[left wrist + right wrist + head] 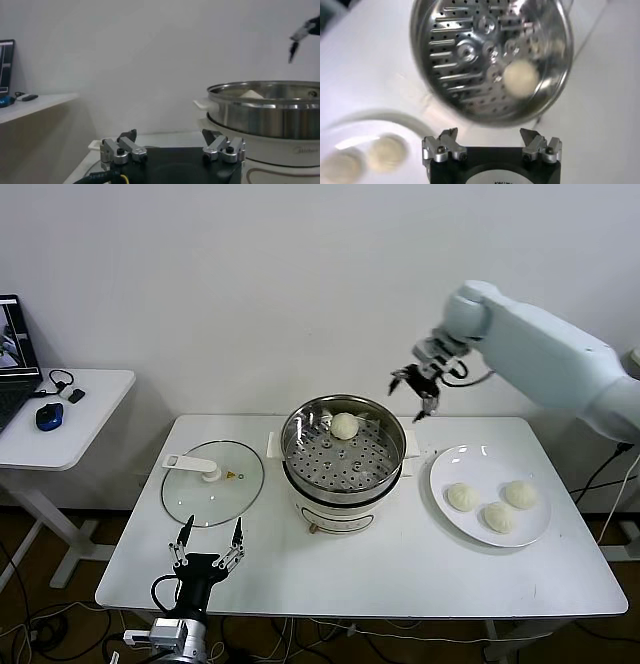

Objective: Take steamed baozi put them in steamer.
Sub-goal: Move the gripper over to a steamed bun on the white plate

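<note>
The steel steamer (343, 446) sits on its white cooker base at the table's middle. One cream-white baozi (344, 425) lies on its perforated floor near the far rim; it also shows in the right wrist view (521, 78). Three more baozi (499, 517) lie on the white plate (452, 467) at the right. My right gripper (415, 391) hangs open and empty in the air, above and just right of the steamer's far rim. My left gripper (209, 544) is open and empty, parked at the table's front left edge.
A flat glass lid (212, 482) with a white handle lies left of the steamer. A side table (60, 409) with a laptop, mouse and cable stands at the far left. The wall is close behind the table.
</note>
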You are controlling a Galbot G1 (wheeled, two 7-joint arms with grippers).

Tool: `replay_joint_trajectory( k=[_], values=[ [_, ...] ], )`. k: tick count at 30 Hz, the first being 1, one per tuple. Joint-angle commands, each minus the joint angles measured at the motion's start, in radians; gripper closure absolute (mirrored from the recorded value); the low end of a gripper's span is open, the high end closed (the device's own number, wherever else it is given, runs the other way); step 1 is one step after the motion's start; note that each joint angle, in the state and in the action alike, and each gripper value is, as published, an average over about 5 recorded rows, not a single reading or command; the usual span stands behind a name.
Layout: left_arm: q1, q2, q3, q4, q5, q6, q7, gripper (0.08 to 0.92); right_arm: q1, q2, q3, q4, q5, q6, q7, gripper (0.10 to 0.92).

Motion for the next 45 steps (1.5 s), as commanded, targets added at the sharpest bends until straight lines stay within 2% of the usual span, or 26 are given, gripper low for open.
replay_joint_trajectory(
  k=[1, 9, 22, 34, 45],
  values=[
    [0.000, -0.001, 0.001, 0.001, -0.001, -0.002, 0.001, 0.177, -0.054, -0.208, -0.036, 0.042, 0.147, -0.164, 0.001, 0.203],
    [0.010, -0.003, 0.010, -0.006, 0.002, -0.004, 0.000, 0.177, -0.191, -0.231, 0.047, 0.041, 0.043, -0.182, 0.021, 0.203],
    [0.014, -0.002, 0.006, -0.008, 0.001, -0.005, -0.003, 0.177, -0.355, -0.130, 0.156, -0.045, -0.123, -0.151, 0.046, 0.203],
    [0.009, -0.001, 0.000, 0.007, -0.009, -0.007, -0.003, 0.177, -0.399, -0.050, 0.225, -0.146, -0.219, -0.098, 0.052, 0.203],
    [0.014, 0.001, -0.007, 0.007, -0.055, -0.003, -0.002, 0.177, -0.412, -0.019, 0.252, -0.191, -0.246, -0.087, 0.048, 0.203]
  ],
)
